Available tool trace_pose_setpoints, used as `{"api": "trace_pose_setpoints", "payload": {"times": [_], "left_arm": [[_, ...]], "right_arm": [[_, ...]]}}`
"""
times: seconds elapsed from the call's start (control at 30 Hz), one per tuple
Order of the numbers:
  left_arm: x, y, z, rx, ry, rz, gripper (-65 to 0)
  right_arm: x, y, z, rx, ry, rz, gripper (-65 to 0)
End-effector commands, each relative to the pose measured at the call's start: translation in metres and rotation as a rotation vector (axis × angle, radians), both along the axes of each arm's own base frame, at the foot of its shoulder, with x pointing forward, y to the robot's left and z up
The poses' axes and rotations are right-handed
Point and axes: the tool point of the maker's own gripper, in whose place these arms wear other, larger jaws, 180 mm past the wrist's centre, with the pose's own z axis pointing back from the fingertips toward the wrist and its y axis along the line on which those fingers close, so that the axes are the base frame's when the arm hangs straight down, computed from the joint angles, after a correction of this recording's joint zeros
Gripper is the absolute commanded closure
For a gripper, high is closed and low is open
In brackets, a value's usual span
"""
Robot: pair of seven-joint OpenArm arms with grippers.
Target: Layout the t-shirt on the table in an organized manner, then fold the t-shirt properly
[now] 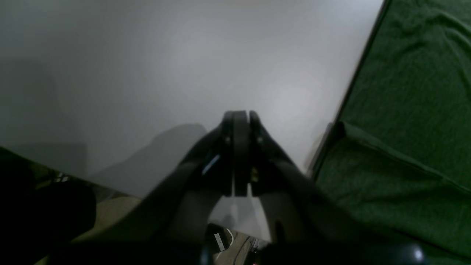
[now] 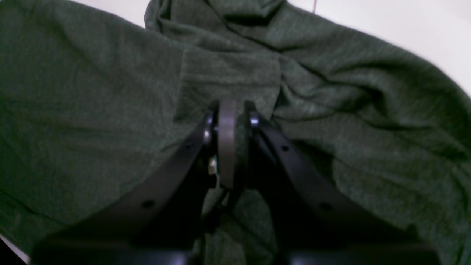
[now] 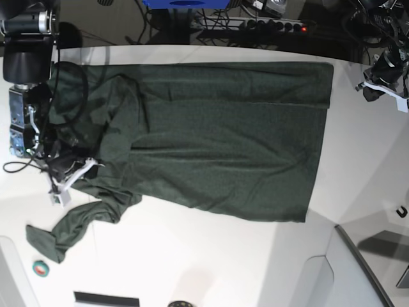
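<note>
Green t-shirt point(image 3: 217, 141) lies spread on the table point(image 3: 211, 256), its long axis running across the base view, hem toward that view's right, collar and sleeves bunched at its left. Right gripper point(image 2: 232, 110) sits over the bunched end, jaws nearly together but starting to open, with no cloth gripped between them. Left gripper point(image 1: 241, 119) is clenched on nothing, above bare table just beside the shirt's hem end. Judged nearer the crumpled sleeve: the right arm

Dark floor, cables point(image 3: 211, 22), blue stand point(image 3: 185, 4)
</note>
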Motion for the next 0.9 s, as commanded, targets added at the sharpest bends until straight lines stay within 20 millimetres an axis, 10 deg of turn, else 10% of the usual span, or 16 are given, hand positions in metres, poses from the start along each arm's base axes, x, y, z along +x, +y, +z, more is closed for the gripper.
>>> {"api": "trace_pose_setpoints", "payload": {"times": [0.0, 0.13, 0.7, 0.87], "left_arm": [[0.006, 0.009, 0.012, 0.027, -0.033, -0.004, 0.0], [0.004, 0.009, 0.011, 0.027, -0.028, -0.004, 0.0], [0.004, 0.009, 0.011, 0.027, -0.027, -0.004, 0.0], [0.004, 0.009, 0.011, 0.027, -0.027, -0.004, 0.0]], "right_arm": [[0.021, -0.006, 0.016, 0.004, -0.054, -0.017, -8.4], [0.028, -0.009, 0.008, 0.019, -0.039, -0.041, -17.0], [0.021, -0.008, -0.002, 0.023, -0.013, -0.045, -8.7], [0.022, -0.01, 0.0, 0.025, -0.019, -0.054, -20.7]]}}
